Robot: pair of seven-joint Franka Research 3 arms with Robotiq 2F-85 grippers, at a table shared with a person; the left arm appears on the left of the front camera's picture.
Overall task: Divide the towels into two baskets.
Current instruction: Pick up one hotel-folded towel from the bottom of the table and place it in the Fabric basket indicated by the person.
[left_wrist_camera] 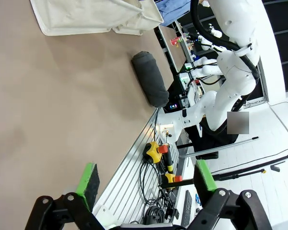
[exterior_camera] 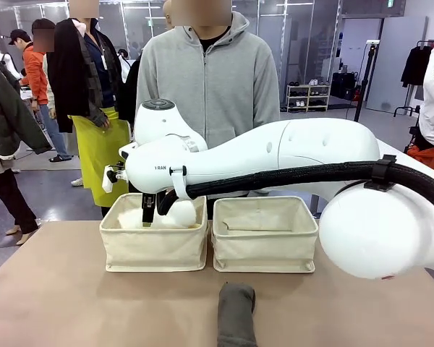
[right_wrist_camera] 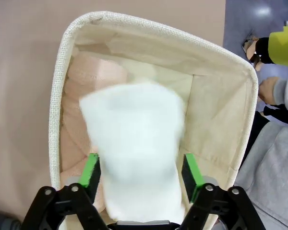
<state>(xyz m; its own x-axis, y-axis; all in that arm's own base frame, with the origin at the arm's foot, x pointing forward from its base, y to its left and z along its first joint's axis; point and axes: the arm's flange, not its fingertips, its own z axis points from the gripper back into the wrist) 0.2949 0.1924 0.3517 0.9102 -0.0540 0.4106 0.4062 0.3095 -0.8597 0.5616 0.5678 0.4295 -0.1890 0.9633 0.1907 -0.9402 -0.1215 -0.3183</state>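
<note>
My right gripper point(exterior_camera: 150, 211) point(right_wrist_camera: 140, 170) hangs open over the left basket point(exterior_camera: 153, 246) point(right_wrist_camera: 55, 96). A white towel point(right_wrist_camera: 134, 158) point(exterior_camera: 181, 214), blurred, sits between its fingers and reaches down into that basket. Under it on the basket floor lies the pale yellow towel point(right_wrist_camera: 81, 81). The right basket point(exterior_camera: 264, 242) shows no towel from the front. A dark grey towel point(exterior_camera: 236, 314) point(left_wrist_camera: 150, 79) lies on the table in front of the baskets. My left gripper point(left_wrist_camera: 146, 179) is open and holds nothing, near the table's front edge.
A person in a grey hoodie point(exterior_camera: 206, 72) stands right behind the baskets. The right arm point(exterior_camera: 275, 163) spans the table above the right basket. A basket corner point(left_wrist_camera: 86, 19) shows in the left wrist view. Bare table point(exterior_camera: 72, 303) lies to both sides of the grey towel.
</note>
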